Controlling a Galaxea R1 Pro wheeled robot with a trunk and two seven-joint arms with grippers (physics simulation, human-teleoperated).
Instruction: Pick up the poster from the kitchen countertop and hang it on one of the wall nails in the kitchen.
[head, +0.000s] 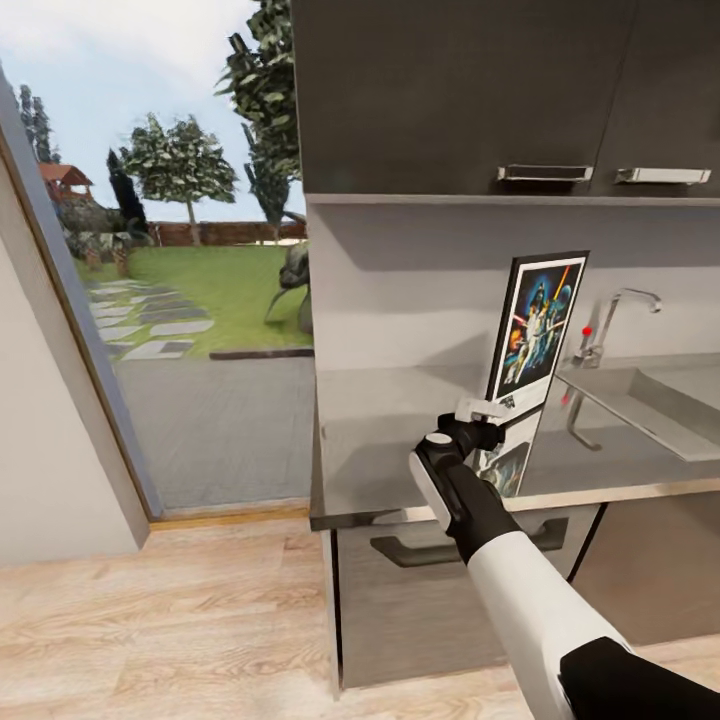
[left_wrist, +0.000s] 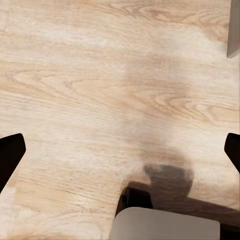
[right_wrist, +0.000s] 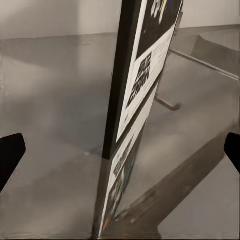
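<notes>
Black frame, white inner border and blue, orange and red figure art on the poster (head: 536, 330); dull brushed grey on the kitchen countertop (head: 400, 440), carrying a pale mirrored copy of the print. Dark charcoal on the upper cabinets (head: 450, 90), silver on their handles (head: 545, 173). Chrome on the faucet (head: 615, 320). Pale oak grain on the floor (left_wrist: 100, 75). White and black on the right arm (head: 510, 570)
</notes>
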